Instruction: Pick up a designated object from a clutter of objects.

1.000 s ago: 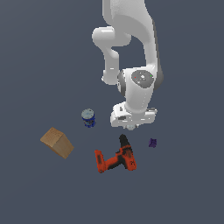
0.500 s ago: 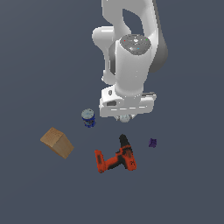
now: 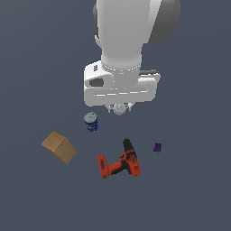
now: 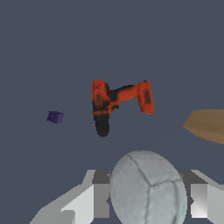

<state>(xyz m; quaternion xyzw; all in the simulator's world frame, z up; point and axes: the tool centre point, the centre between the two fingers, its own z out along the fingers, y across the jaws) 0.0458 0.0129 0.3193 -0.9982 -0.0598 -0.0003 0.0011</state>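
Note:
The small pale white-grey ball [image 3: 119, 108] with faint seam lines sits between my gripper's fingers, just under the white hand, lifted well above the floor. In the wrist view the ball [image 4: 148, 188] fills the space between the two grey fingers [image 4: 92, 197]. My gripper [image 3: 119, 108] is shut on it. The other clutter lies on the floor below: a blue can [image 3: 91, 122], a tan box [image 3: 58, 147], an orange-and-black power drill [image 3: 119, 162] and a tiny purple piece [image 3: 157, 147].
In the wrist view the drill [image 4: 118, 103], the purple piece [image 4: 55, 117] and a corner of the tan box [image 4: 208, 124] lie on the dark grey floor. The arm's big white body [image 3: 131, 40] hangs over the scene.
The arm has risen from beside the drill toward the camera, carrying the ball up with it. The can, box, drill and purple piece have not moved.

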